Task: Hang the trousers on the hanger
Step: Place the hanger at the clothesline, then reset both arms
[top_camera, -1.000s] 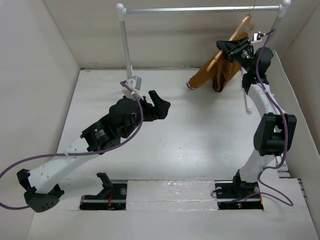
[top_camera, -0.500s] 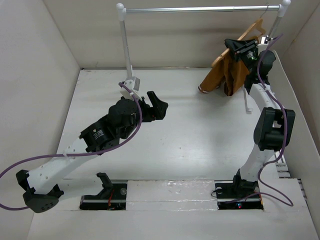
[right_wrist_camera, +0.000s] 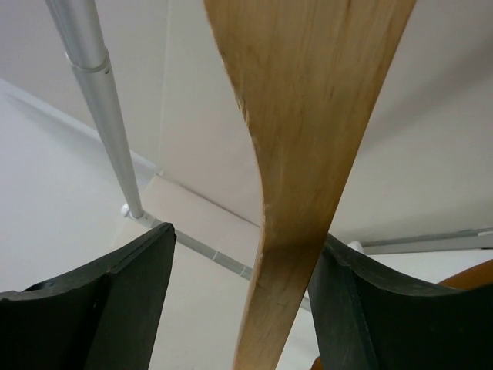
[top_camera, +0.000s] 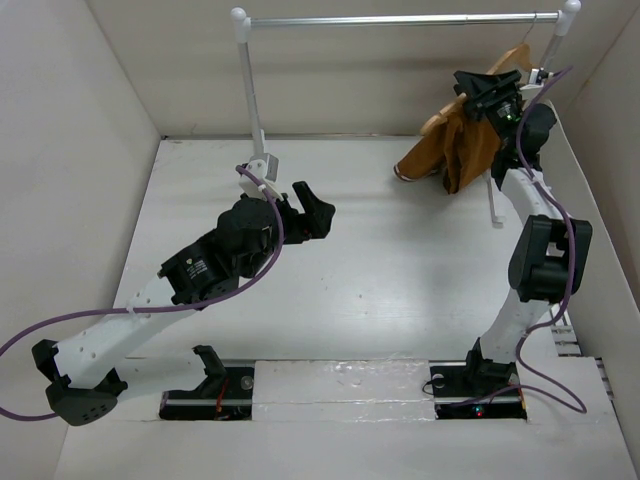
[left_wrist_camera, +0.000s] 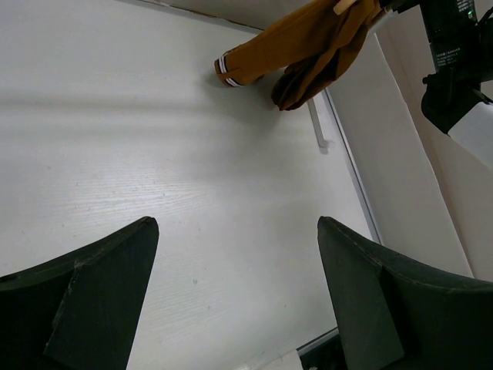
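The rust-brown trousers (top_camera: 460, 145) hang draped over the light-tan wooden hanger (top_camera: 505, 62) at the back right, under the rail. One cuff with white trim (top_camera: 405, 172) reaches the table. The trousers also show at the top of the left wrist view (left_wrist_camera: 308, 46). My right gripper (top_camera: 478, 88) is up at the hanger. In the right wrist view, the hanger arm (right_wrist_camera: 308, 116) runs between the wide-open jaws (right_wrist_camera: 245, 235), against the right finger and clear of the left one. My left gripper (top_camera: 312, 210) is open and empty over the middle of the table (left_wrist_camera: 235, 231).
A silver rail (top_camera: 400, 18) on white posts (top_camera: 250, 90) spans the back of the table. One post (right_wrist_camera: 100, 100) shows in the right wrist view, and the right post's foot (left_wrist_camera: 317, 127) lies on the table below the trousers. White walls close in on both sides.
My right gripper has carried the hanger and trousers to the right, closer to the rail's right end. The left arm has hardly moved.
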`<state>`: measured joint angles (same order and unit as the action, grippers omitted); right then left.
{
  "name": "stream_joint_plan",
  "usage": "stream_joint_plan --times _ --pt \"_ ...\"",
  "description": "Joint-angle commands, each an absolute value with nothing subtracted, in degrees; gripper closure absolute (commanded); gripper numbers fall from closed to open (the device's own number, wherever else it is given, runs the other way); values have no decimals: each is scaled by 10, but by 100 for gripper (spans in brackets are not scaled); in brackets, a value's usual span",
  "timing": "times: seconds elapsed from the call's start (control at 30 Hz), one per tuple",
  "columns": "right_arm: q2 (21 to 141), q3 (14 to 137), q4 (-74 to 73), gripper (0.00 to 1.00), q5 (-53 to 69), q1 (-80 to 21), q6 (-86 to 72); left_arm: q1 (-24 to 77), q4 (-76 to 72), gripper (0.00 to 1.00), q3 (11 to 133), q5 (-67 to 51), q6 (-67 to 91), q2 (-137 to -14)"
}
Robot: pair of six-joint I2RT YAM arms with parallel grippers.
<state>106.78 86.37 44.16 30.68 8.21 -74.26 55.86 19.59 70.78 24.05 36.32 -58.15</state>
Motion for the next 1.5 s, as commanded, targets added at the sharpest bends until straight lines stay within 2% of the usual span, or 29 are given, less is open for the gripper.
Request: stream_joint_plan --times 0.0,0.07,0.13,0.23,0.3,0.37,0.4,0.43,0.47,0.73,1.0,1.17,1.27,1.47 --pt "1034 879 494 28 321 97 -721 561 187 20 706 247 370 -567" --pt "1026 879 475 22 329 97 -703 561 186 20 705 247 372 -567" --pt "1015 875 434 21 330 97 -668 561 187 20 708 250 369 -568" --pt "984 877 339 26 324 104 -588 561 194 19 727 264 358 -574" --pt "965 893 264 37 311 110 -537 561 201 15 745 272 348 -583" --pt "955 930 166 38 295 121 -470 561 212 14 759 286 342 -596" --pt "954 940 134 34 287 121 -449 561 217 14 773 291 340 -599" --pt "952 950 83 20 280 127 -414 561 221 2 780 295 339 -603" --pt "951 966 65 0 274 132 -404 561 222 1 783 296 338 -609" --pt "911 926 36 0 268 156 -356 561 206 1 800 306 325 -609" --pt "900 964 -106 0 215 167 -266 561 201 1 798 316 323 -600" --pt "932 1039 -203 0 155 167 -189 561 202 1 795 313 324 -600" --pt "922 1028 -196 0 146 172 -174 561 210 1 798 320 326 -604" --pt "825 977 -167 0 168 184 -155 561 225 1 803 309 323 -628"
